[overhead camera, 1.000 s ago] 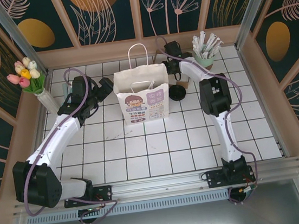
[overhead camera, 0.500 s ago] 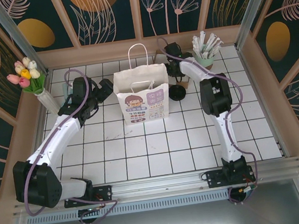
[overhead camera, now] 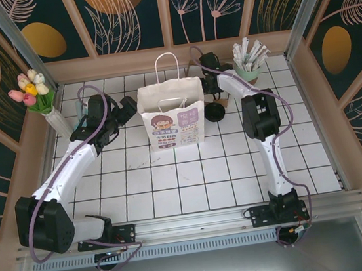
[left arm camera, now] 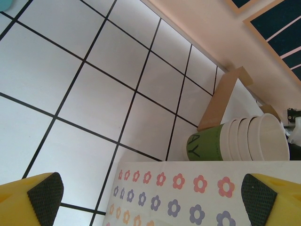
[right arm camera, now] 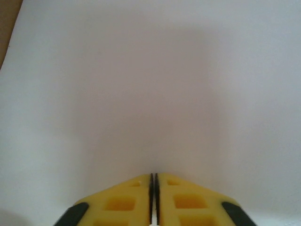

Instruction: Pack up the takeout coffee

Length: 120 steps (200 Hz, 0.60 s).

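The takeout coffee [overhead camera: 214,111], a small dark cup with a black round top, stands on the tiles just right of the tall white paper bag [overhead camera: 172,118]. Behind the coffee, near the back wall, my right gripper [overhead camera: 213,86] points down. In the right wrist view its yellow fingers [right arm camera: 154,175] are pressed together with nothing held, close to a plain white surface. My left gripper [overhead camera: 128,106] hovers at the bag's left side. It stands wide open, and the bag's flower-printed side [left arm camera: 169,188] lies between its black pads [left arm camera: 44,193].
A stack of cream-white cups [left arm camera: 256,143] nested in a green cup [left arm camera: 207,143] lies beside a brown-edged board [left arm camera: 221,99]. A mint-green cup of wrapped straws [overhead camera: 249,67] stands back right. A vase of tulips [overhead camera: 38,93] stands far left. Wooden walls ring the tiled table [overhead camera: 192,174].
My right wrist has shifted slightly away from the back wall above the coffee. The left arm, the bag and the coffee have stayed put.
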### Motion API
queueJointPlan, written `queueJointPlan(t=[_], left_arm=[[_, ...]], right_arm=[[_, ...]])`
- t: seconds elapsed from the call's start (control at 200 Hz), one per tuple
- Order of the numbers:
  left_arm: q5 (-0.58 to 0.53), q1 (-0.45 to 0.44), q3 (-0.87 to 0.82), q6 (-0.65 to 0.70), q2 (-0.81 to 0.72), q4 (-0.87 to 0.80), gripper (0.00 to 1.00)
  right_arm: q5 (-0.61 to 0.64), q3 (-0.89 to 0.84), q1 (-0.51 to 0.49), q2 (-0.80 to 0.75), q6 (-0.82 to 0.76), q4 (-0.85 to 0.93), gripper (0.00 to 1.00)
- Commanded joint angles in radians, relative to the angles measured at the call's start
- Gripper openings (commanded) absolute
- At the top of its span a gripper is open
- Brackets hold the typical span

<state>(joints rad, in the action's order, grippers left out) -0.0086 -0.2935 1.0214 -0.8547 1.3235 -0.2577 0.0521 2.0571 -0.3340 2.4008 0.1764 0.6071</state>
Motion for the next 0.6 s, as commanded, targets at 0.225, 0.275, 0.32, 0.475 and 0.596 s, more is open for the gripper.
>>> queueJointPlan(t=[0.225,0.275,0.32,0.475,0.596], left_arm=[[-0.002,0.003,-0.004,0.002,-0.023,0.010,0.99],[-0.003,0.003,-0.004,0.000,-0.024,0.009,0.99],[-0.005,0.002,-0.007,0.001,-0.026,0.009,0.99],[-0.007,0.003,-0.012,0.001,-0.024,0.011,0.99],[-0.004,0.002,-0.019,-0.003,-0.023,0.017,0.99]], right_arm=[[-0.016,-0.023,-0.009,-0.079,-0.022,-0.004,0.00],[-0.018,-0.041,-0.009,-0.102,-0.030,-0.009,0.00],[-0.021,-0.067,-0.008,-0.123,-0.044,-0.013,0.16],[-0.032,-0.101,-0.007,-0.125,-0.084,0.020,0.52],[-0.032,-0.095,-0.008,-0.080,-0.070,0.050,0.80]])
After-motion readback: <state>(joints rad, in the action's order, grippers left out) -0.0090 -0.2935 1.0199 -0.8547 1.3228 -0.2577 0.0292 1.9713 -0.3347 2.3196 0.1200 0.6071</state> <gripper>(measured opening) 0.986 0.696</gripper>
